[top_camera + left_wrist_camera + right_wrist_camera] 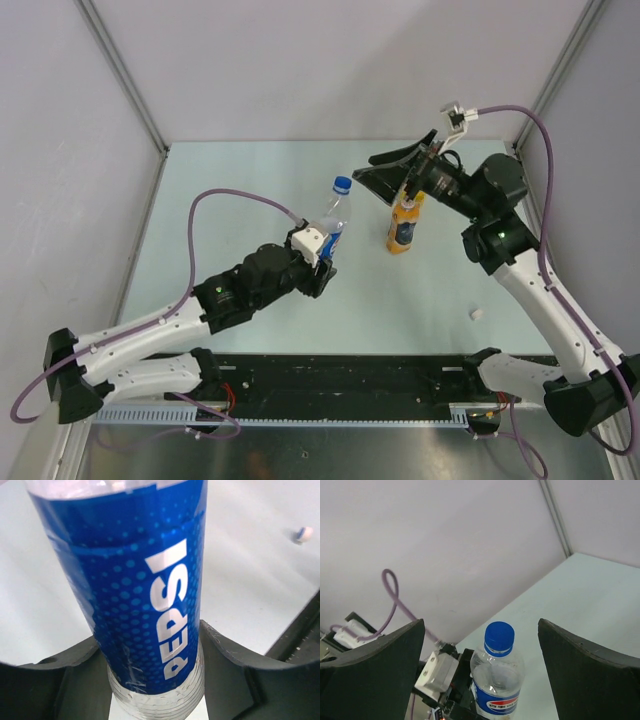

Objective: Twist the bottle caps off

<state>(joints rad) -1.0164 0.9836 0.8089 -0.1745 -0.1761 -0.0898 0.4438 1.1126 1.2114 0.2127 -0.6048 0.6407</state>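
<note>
Two bottles and two caps are in sight. A clear water bottle (335,218) with a blue label is held up in the air over the middle of the table (250,180), and its blue cap (342,184) is screwed on. The left gripper (326,258) is clamped around the lower body of this bottle, with a finger (60,680) pressed against each side of the label.

At 3 o'clock from it, a little apart, is one orange bottle (403,232) with a blue label. The right gripper (398,172) hangs over its top with its jaws spread wide and nothing between them. This gripper hides the neck, so I cannot tell whether that bottle has a cap.

One white cap (477,313) lies loose on the table at about 4 o'clock from the orange bottle, close to the near edge and just beside the right arm.

Walls (300,70) close the table at 9, 12 and 3 o'clock. Bare surface runs from the water bottle toward 9, 11 and 12 o'clock. At 3 o'clock the room is tighter, with the orange bottle and the right arm between the middle and that wall.
</note>
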